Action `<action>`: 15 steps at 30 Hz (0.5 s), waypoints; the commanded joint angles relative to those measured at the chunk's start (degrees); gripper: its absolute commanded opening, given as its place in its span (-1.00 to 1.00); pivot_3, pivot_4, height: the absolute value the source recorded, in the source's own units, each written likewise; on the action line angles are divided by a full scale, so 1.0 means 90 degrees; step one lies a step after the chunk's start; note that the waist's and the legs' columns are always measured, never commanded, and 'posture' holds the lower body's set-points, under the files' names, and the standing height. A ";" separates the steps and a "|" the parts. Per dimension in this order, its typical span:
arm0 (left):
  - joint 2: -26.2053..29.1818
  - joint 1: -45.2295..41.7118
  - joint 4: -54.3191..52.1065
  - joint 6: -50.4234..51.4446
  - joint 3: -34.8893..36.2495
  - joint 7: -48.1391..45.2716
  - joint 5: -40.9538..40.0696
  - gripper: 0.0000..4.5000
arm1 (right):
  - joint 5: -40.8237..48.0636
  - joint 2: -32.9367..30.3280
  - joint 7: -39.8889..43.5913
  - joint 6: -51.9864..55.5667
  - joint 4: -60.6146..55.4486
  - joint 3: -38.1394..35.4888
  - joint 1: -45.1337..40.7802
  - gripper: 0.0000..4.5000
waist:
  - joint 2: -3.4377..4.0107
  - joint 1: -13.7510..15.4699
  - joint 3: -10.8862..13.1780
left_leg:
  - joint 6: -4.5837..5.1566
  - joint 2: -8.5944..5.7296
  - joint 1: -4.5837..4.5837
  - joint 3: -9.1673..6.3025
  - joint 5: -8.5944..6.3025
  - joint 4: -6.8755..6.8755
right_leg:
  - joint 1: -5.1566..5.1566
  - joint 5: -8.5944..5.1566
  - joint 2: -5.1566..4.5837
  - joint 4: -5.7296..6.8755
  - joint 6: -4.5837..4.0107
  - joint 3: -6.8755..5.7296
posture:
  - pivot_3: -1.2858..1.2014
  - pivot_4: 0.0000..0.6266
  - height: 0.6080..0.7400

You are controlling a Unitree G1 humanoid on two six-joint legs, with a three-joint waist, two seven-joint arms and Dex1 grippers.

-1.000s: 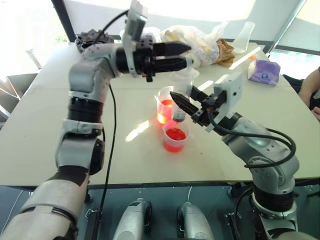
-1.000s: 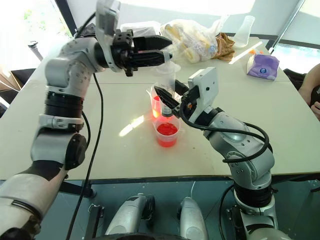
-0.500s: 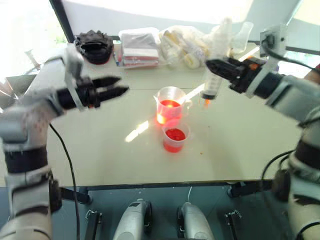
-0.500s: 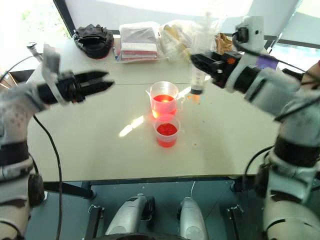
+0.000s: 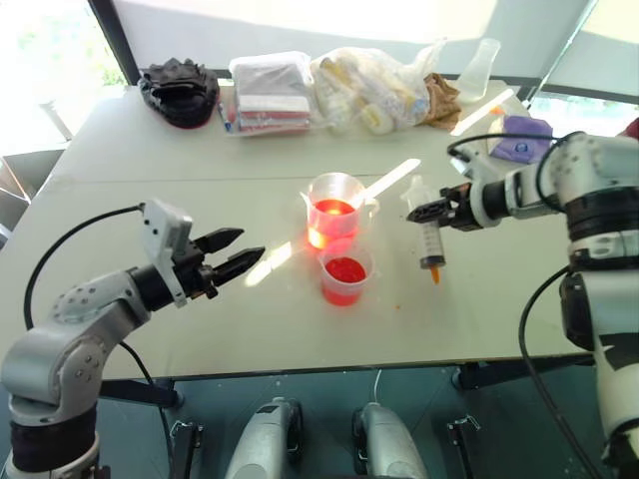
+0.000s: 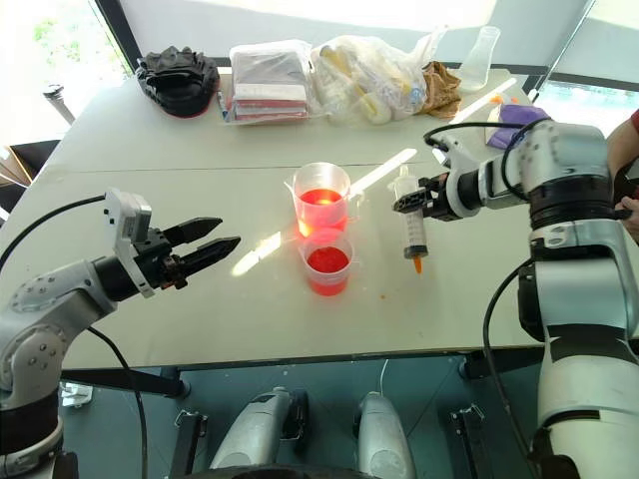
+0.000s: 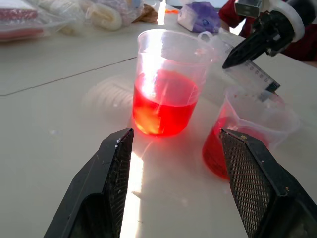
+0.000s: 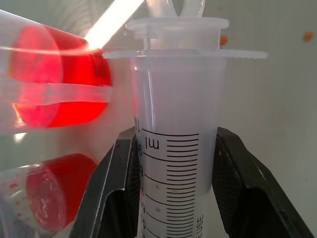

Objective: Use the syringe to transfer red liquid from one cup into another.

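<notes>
While the left pincer [image 5: 243,255] gapes empty, the right wrist view shows the right pincer [image 8: 173,163] clamping the syringe [image 8: 173,124].

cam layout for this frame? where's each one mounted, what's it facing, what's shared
Left eye, right eye: on the head, looking forward and down at the table; both arms show, left end effector open, right end effector shut on the syringe.
Left wrist: looks along its own fingers at the beaker and the small cup.
Right wrist: looks along its fingers, which clamp the syringe barrel.
Shared: beaker, cup and syringe appear in all views.
</notes>
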 commanded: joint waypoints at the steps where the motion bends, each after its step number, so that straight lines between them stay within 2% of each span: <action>1: -0.0137 0.0042 -0.0347 -0.0200 0.0061 0.0364 -0.0153 0.28 | -0.0709 0.0224 0.0693 -0.0629 0.0507 0.0353 -0.0276 -0.37 | 0.0000 0.0007 0.0000 | -0.0004 -0.0001 -0.0001 0.0000 -0.0002 0.0000 | 0.0000 0.0000 0.0000 0.0000 0.0000 0.0000 | 0.03 -0.52 1.00; 2: -0.0186 0.0041 -0.0358 -0.0244 0.0018 0.0462 -0.0132 0.28 | -0.0916 0.0299 0.0803 -0.0832 0.0678 0.0407 -0.0291 -0.37 | 0.0000 0.0007 0.0000 | -0.0006 -0.0001 -0.0001 0.0000 -0.0003 0.0001 | 0.0000 0.0001 0.0000 0.0001 0.0001 0.0000 | 0.03 -0.52 1.00; 4: -0.0235 0.0025 -0.0355 -0.0298 -0.0034 0.0599 -0.0121 0.30 | -0.1244 0.0409 0.0897 -0.1171 0.0995 0.0385 -0.0324 0.12 | 0.0000 0.0007 0.0000 | -0.0017 -0.0002 -0.0001 0.0000 0.0000 0.0000 | -0.0001 0.0001 0.0000 0.0001 0.0001 0.0000 | 0.03 -0.52 1.00; 5: -0.0240 0.0016 -0.0347 -0.0319 -0.0043 0.0649 -0.0129 0.30 | -0.1365 0.0441 0.0921 -0.1287 0.1140 0.0327 -0.0348 0.26 | 0.0000 0.0000 0.0000 | -0.0022 -0.0003 -0.0001 0.0000 0.0003 0.0000 | -0.0001 0.0001 0.0001 0.0001 0.0001 0.0000 | 0.03 -0.52 1.00; 8: -0.0183 -0.0021 -0.0253 -0.0388 -0.0033 0.0701 -0.0141 0.30 | -0.1640 0.0479 0.1102 -0.1435 0.1318 0.0218 -0.0405 0.95 | 0.0000 0.0010 -0.0001 | -0.0029 -0.0003 0.0002 -0.0001 0.0005 -0.0001 | 0.0000 0.0001 0.0002 0.0003 0.0001 -0.0002 | 0.03 -0.52 1.00; 12: -0.0053 -0.0049 -0.0152 -0.0483 -0.0057 0.0676 -0.0118 0.30 | -0.1880 0.0269 0.1433 -0.1503 0.0754 0.0176 -0.0343 0.99 | 0.0001 0.0005 0.0000 | -0.0033 -0.0003 0.0001 -0.0001 0.0002 -0.0002 | -0.0002 0.0001 0.0002 0.0003 0.0001 -0.0001 | 0.03 -0.52 1.00; 15: 0.0072 -0.0063 -0.0065 -0.0526 -0.0017 0.0635 -0.0144 0.30 | -0.1815 -0.0126 0.1647 -0.1382 -0.0349 0.0005 -0.0057 0.99 | 0.0002 0.0017 0.0000 | -0.0034 -0.0003 -0.0003 -0.0001 0.0003 -0.0008 | -0.0011 0.0001 0.0002 0.0003 0.0001 -0.0001 | 0.03 -0.52 1.00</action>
